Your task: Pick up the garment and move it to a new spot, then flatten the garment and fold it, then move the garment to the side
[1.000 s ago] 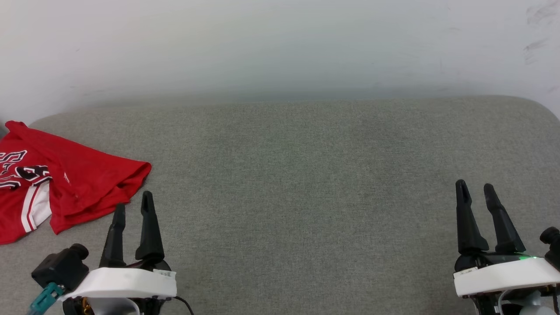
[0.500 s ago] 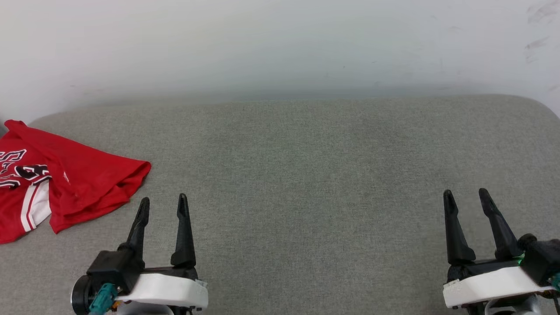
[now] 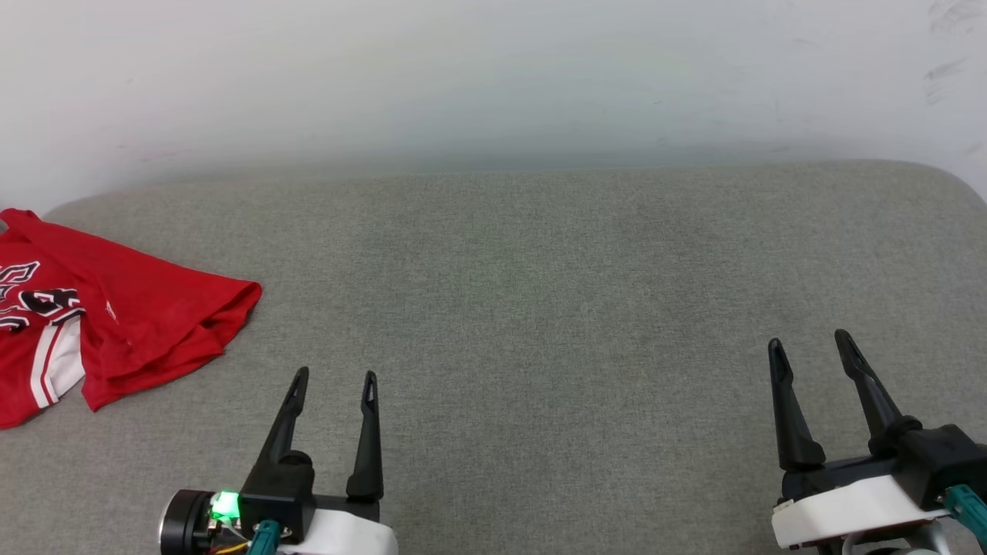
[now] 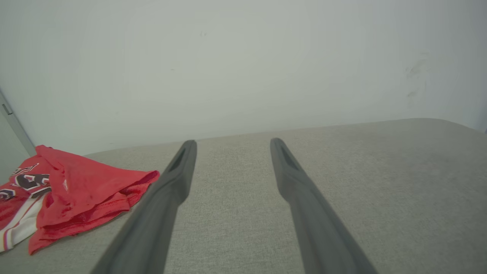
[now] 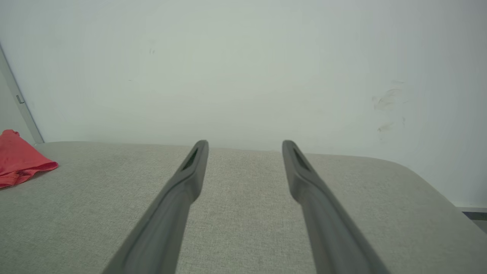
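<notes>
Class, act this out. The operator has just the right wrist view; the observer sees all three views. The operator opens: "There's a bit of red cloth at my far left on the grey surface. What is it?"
Observer: A red jersey. The head view shows black, white-outlined lettering on it.
Operator: Is it lying flat?
Observer: No, it is rumpled. A white sleeve with red stripes pokes out from under a red fold.
Operator: Is the other arm touching it?
Observer: No. The left end effector is open, off to the jersey's right and clear of the cloth.
</notes>
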Robot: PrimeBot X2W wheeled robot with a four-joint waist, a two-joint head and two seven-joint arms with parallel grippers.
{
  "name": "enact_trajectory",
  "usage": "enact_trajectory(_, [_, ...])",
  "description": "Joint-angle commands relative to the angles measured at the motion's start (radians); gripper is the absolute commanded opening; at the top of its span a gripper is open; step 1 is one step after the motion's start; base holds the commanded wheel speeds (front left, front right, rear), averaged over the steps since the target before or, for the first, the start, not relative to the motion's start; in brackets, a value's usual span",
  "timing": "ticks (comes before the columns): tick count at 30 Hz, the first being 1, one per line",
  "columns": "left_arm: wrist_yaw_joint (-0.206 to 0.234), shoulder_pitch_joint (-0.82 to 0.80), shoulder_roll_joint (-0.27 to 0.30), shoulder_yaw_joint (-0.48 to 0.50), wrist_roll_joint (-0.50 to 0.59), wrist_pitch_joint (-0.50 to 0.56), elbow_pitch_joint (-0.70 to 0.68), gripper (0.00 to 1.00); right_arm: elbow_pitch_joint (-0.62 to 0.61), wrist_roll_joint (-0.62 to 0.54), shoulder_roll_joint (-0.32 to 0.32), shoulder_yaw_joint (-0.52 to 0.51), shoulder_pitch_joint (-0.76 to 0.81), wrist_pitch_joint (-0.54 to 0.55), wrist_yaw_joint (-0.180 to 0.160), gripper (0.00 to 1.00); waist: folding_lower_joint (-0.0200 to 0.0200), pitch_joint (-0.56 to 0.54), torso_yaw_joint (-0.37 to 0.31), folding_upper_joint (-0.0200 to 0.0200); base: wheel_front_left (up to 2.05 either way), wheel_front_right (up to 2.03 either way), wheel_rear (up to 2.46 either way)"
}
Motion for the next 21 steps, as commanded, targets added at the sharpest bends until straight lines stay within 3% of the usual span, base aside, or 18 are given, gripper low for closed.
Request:
enact_trajectory(1, [0.009,-0.013,0.005,-0.009,0.016,-0.007,0.001,1.0,-0.011,-0.024,-0.001,0.003,0.003,-0.011,0.0,1.0,0.0,0.0,0.0,0.0,0.0,0.0,0.0])
enact_trajectory(5, [0.018,-0.013,-0.001,-0.011,0.009,-0.015,0.002,1.0,-0.018,-0.043,-0.001,0.005,0.006,-0.019,0.0,1.0,0.0,0.002,0.0,0.0,0.0,0.0,0.0])
enact_trajectory(11, [-0.019,0.01,-0.036,0.045,0.01,-0.028,-0.019,1.0,-0.026,-0.033,0.0,0.006,0.014,-0.03,0.0,1.0,0.0,0.002,-0.001,0.0,0.0,0.0,0.0])
enact_trajectory(21, [-0.172,0.053,-0.122,0.168,0.03,-0.046,-0.021,1.0,0.006,0.018,0.0,-0.001,0.028,-0.047,0.0,1.0,0.0,-0.005,-0.002,0.0,0.0,0.0,0.0])
